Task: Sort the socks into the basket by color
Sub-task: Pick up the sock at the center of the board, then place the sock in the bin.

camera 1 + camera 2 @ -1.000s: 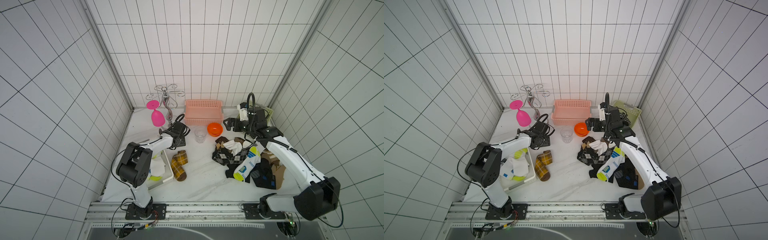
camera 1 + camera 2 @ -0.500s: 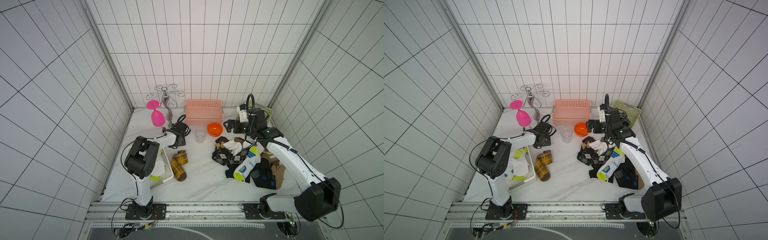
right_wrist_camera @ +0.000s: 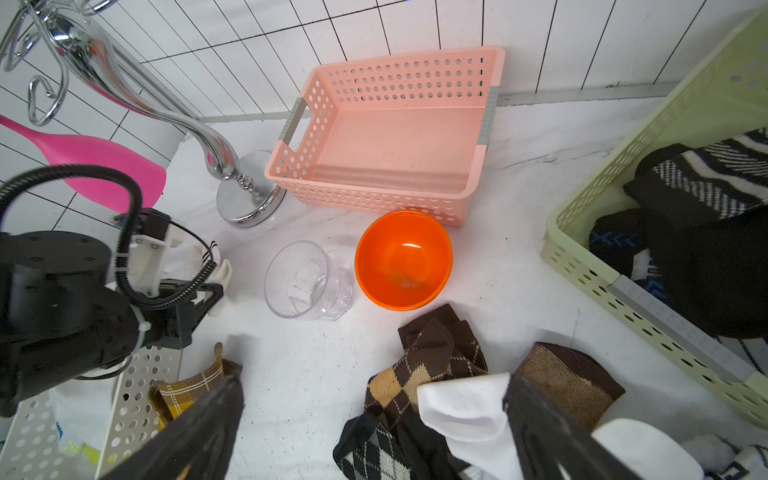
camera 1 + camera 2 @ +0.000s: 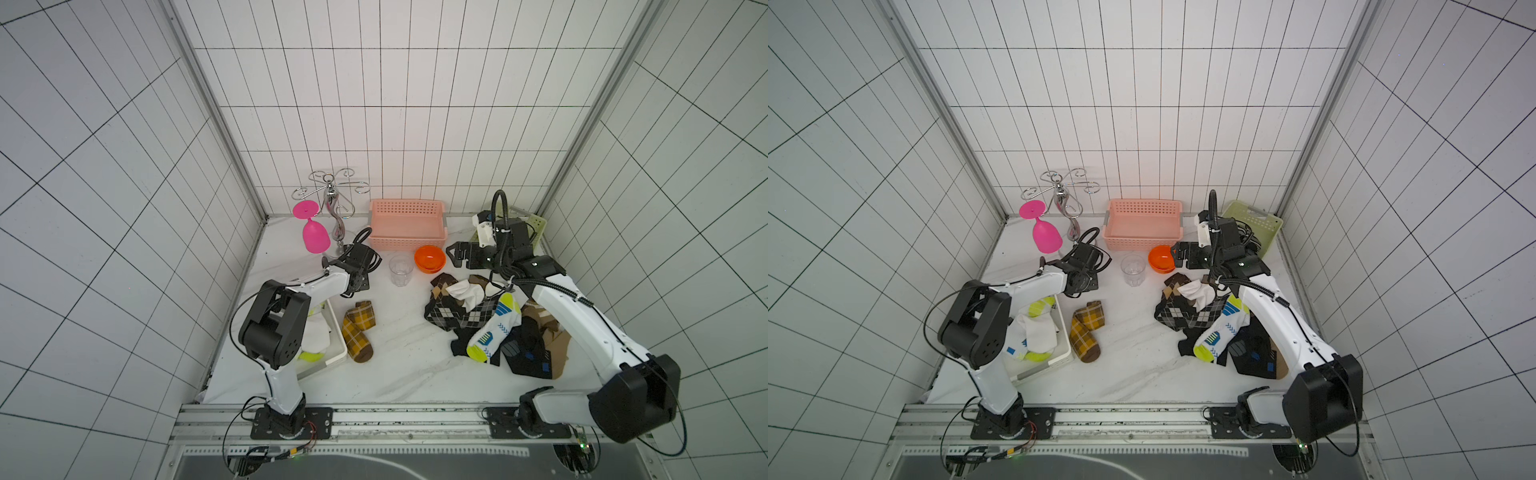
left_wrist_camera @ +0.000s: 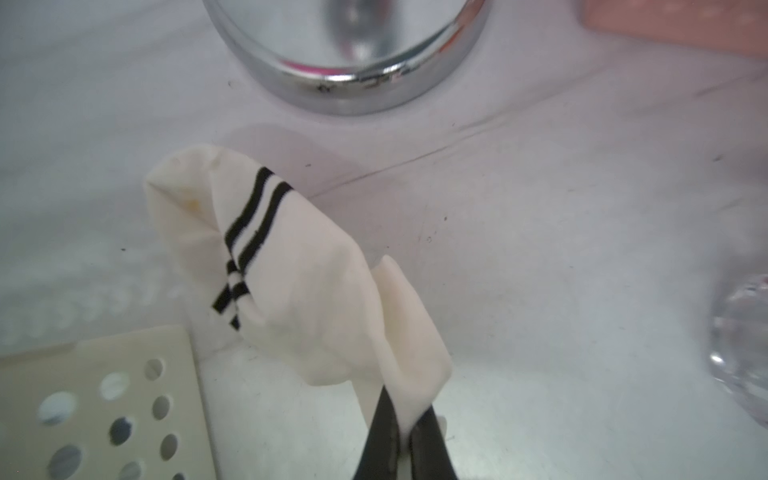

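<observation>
White tiles (image 4: pixel 374 124) wall in your marble tabletop (image 4: pixel 407 365). Your left gripper (image 5: pixel 405 428) is pinched tight on a crumpled white sock (image 5: pixel 299 270) with two thin black stripes, left of centre in both top views, near the chrome stand (image 4: pixel 338 216). Your right gripper (image 3: pixel 374 386) gapes wide, holding nothing, above the sock pile (image 4: pixel 469 316) of brown argyle, white and black, right of centre

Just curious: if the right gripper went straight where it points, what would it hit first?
Most likely the orange bowl, directly ahead of the open right gripper, though depth is unclear.
</observation>
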Controlling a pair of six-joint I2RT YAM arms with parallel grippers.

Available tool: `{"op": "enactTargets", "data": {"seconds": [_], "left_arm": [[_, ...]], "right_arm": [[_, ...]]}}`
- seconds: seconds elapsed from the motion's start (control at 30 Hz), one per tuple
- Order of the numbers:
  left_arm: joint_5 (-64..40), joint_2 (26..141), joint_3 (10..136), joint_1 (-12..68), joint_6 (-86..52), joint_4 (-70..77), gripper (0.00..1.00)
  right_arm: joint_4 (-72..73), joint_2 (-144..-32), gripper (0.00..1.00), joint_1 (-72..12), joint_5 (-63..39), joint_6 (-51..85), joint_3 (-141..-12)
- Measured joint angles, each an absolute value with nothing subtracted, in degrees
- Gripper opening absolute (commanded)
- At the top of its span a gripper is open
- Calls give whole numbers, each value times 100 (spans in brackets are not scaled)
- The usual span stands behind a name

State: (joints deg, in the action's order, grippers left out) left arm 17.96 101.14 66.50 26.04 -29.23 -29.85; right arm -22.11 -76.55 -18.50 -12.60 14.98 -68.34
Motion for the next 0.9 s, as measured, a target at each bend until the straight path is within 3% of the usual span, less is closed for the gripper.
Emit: {"op": "enactTargets", "data": {"seconds": [0.63, 0.9], "left_arm": [[2427, 6737, 6571, 2867, -3310, -4191, 0], [2528, 6064, 6125, 1549, -3559, -4539, 0]], "right_arm": [[-2182, -7703, 99, -2021, -1492, 1496, -6742], [-2158, -7708, 99, -2084, -1562, 1492, -6685]]}}
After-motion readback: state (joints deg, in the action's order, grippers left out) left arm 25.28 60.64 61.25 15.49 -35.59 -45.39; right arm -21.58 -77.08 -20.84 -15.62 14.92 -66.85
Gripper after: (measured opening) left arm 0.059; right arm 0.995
